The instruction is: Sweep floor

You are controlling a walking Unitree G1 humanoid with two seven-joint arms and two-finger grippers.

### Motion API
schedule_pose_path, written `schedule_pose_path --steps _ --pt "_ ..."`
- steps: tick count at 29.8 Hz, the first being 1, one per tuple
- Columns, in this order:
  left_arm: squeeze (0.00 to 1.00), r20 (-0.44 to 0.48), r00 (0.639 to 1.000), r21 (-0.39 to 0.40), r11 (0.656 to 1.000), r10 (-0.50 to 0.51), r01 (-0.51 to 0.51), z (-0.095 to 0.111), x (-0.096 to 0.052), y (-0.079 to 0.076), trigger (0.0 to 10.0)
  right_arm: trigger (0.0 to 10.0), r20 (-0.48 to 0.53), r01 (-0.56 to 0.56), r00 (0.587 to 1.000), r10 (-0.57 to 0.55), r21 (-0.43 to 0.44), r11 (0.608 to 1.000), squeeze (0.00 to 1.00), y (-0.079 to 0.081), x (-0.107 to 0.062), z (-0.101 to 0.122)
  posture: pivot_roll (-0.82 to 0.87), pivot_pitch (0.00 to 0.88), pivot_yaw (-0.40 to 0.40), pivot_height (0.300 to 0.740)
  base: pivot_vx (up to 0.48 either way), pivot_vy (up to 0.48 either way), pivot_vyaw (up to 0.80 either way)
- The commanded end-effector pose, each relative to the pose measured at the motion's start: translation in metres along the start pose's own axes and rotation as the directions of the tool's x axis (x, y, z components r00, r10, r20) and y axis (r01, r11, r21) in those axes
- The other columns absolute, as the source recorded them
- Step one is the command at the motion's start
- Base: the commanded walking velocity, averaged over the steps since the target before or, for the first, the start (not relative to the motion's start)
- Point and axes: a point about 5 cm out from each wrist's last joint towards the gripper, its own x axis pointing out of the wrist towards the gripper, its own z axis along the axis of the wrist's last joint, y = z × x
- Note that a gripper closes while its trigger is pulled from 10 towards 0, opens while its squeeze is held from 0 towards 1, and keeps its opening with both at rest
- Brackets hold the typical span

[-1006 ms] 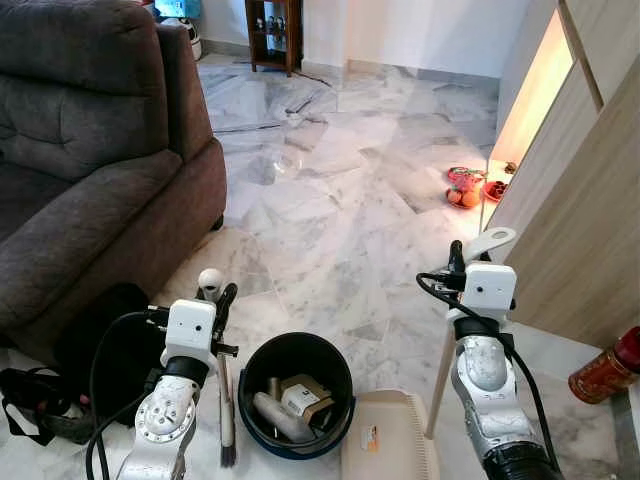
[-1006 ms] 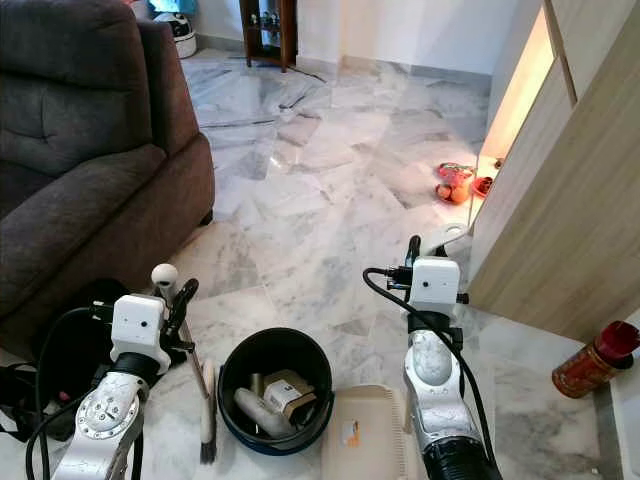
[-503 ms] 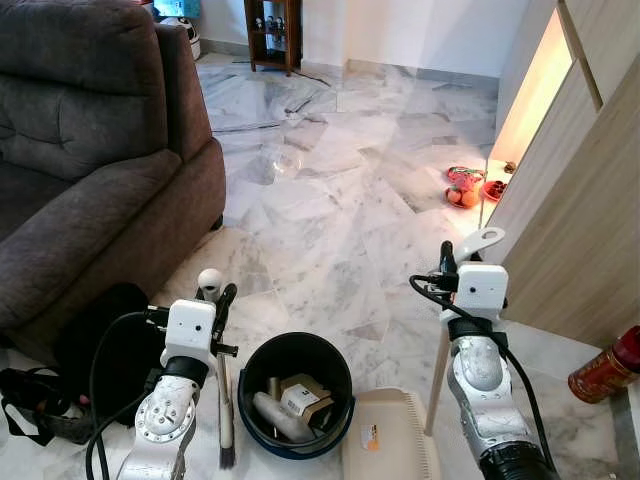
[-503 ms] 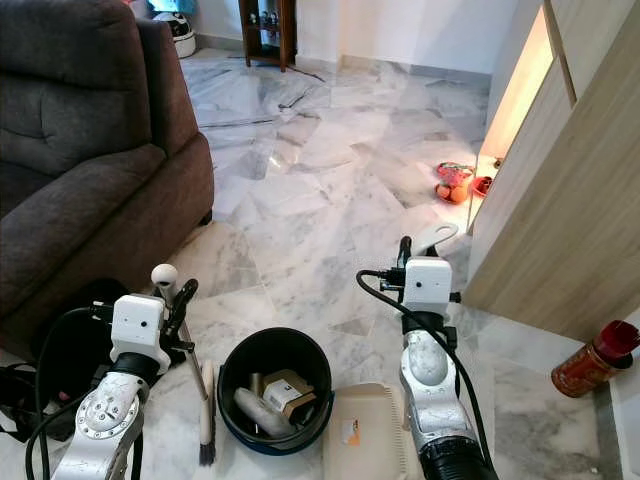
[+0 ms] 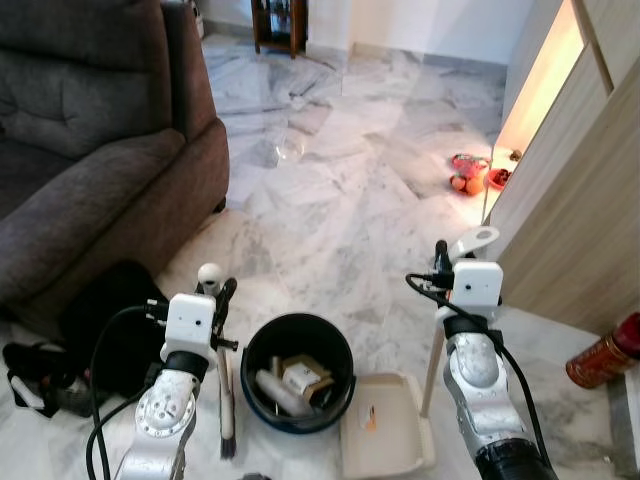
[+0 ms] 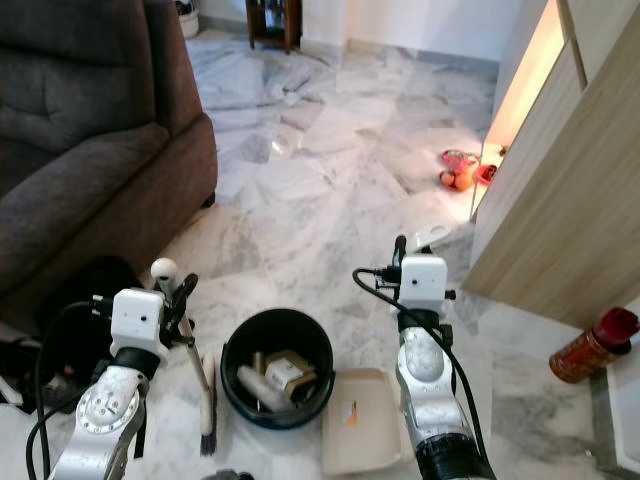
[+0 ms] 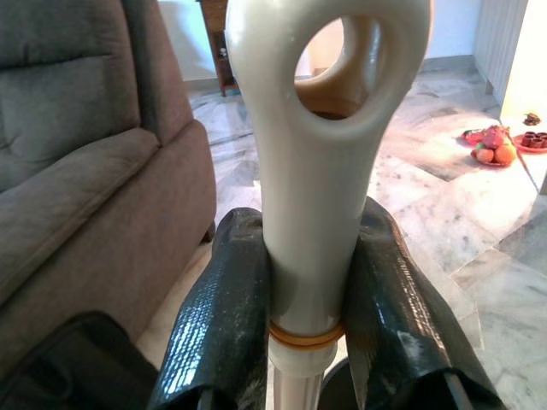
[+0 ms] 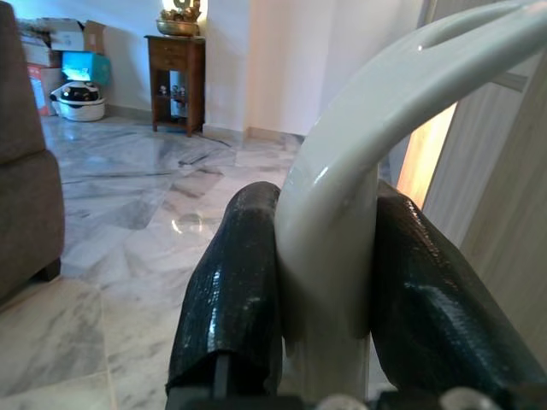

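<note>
Ahead of both grippers, the marble floor [image 5: 340, 200] takes up more of the head views than a second ago (the camera has tilted or stepped, not the objects). Between the grippers sits the black bin [image 5: 297, 385]. The right gripper [image 5: 440, 262] stays clenched on the dustpan handle [image 8: 342, 256]; the left gripper [image 5: 222, 300] grips the brush handle [image 7: 312, 222], bristles hanging below it. Sweeping seems about to begin.

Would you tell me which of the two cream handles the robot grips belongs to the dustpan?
The one in the right gripper: its dustpan handle runs down to the cream dustpan; the left gripper holds the brush.
</note>
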Motion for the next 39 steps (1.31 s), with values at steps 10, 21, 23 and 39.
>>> schedule_pose_path --steps 10,21,23,39 --pt "0.0 0.026 1.0 0.018 1.0 0.004 -0.004 0.0059 0.0019 0.0018 10.0 10.0 -0.004 -0.023 1.0 0.023 0.034 0.999 0.0 0.0062 0.0008 0.0002 0.14 0.081 0.005 0.74 -0.288 0.0 0.0" --pt "0.0 0.026 1.0 0.015 1.0 0.005 -0.005 0.005 0.0009 0.0002 10.0 10.0 -0.006 -0.026 1.0 0.026 0.034 0.999 0.0 0.0058 0.001 -0.0006 0.14 0.063 -0.003 0.74 -0.288 0.0 0.0" --pt "0.0 0.027 1.0 0.014 1.0 0.006 -0.006 0.0049 0.0006 -0.0001 10.0 10.0 -0.006 -0.028 1.0 0.028 0.034 0.999 0.0 0.0059 0.0012 -0.0008 0.14 0.057 -0.004 0.74 -0.285 0.0 0.0" --pt "0.0 0.028 1.0 0.01 1.0 -0.008 0.007 0.0042 0.0026 -0.0025 10.0 10.0 -0.012 -0.027 1.0 0.028 0.047 0.999 0.0 0.0051 0.0011 -0.0032 0.14 0.025 -0.005 0.74 -0.179 0.0 0.0"
